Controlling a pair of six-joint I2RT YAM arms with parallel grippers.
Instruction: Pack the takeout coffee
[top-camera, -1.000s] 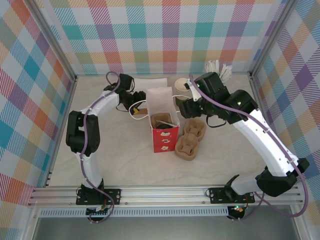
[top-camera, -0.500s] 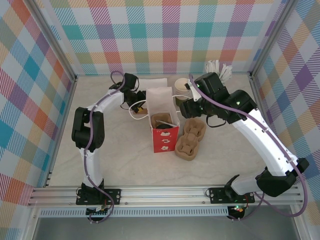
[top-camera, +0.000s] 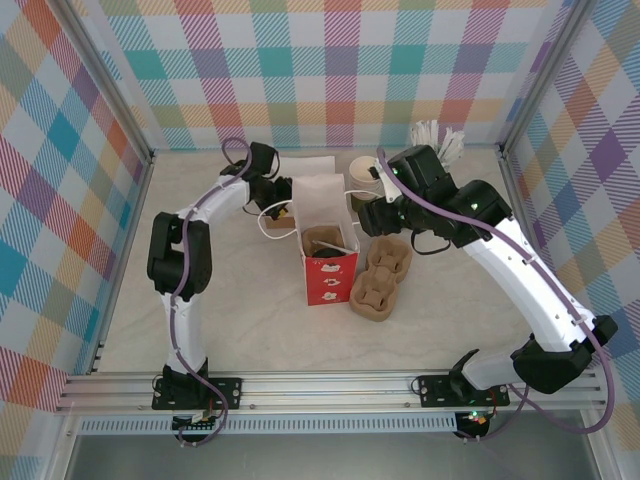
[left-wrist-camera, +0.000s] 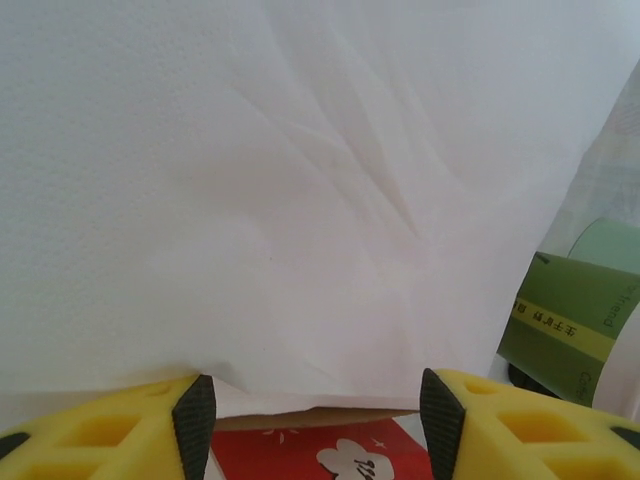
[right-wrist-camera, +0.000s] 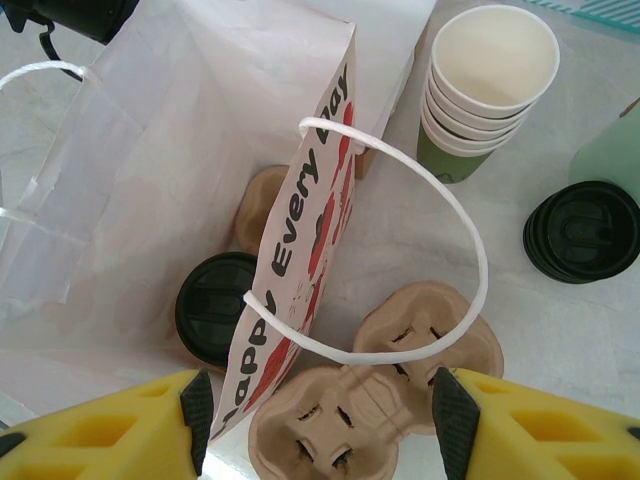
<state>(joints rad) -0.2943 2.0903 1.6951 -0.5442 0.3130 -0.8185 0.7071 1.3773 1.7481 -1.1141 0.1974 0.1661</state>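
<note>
since the earlier frame the left arm has folded its elbow upward and swung its wrist toward the back of the paper bag (top-camera: 327, 238); the right arm has barely shifted.

top external view: the bag, white above and red at its front, stands upright and open-mouthed near the middle of the table (top-camera: 250, 320). the left gripper (top-camera: 276, 206) sits just behind the bag's left rear wall. the right gripper (top-camera: 373, 208) hangs just beside the bag's right edge, above the pulp cup carrier (top-camera: 381, 276), which lies against the bag's right side. a stack of green cups (top-camera: 362, 170) stands behind the bag, and a pale green cup of white sticks (top-camera: 437, 136) stands farther right.

left wrist view: the left gripper (left-wrist-camera: 310, 412) is released, its two yellow fingers (left-wrist-camera: 100, 435) spread wide, with the white bag wall directly ahead and the bag's red print between the pads.

right wrist view: the right gripper (right-wrist-camera: 320, 415) is likewise released and grasps nothing, its fingers (right-wrist-camera: 120, 425) apart over the bag's red side and the carrier (right-wrist-camera: 385, 385). the takeout coffee (right-wrist-camera: 214, 306) stands inside the bag, its black lid uppermost, beside a brown pulp piece (right-wrist-camera: 262, 200) also in the bag. one white cord handle (right-wrist-camera: 455, 215) arches over the carrier. the cup stack (right-wrist-camera: 487, 90) and a pile of black lids (right-wrist-camera: 585, 232) rest on the table beyond.
</note>
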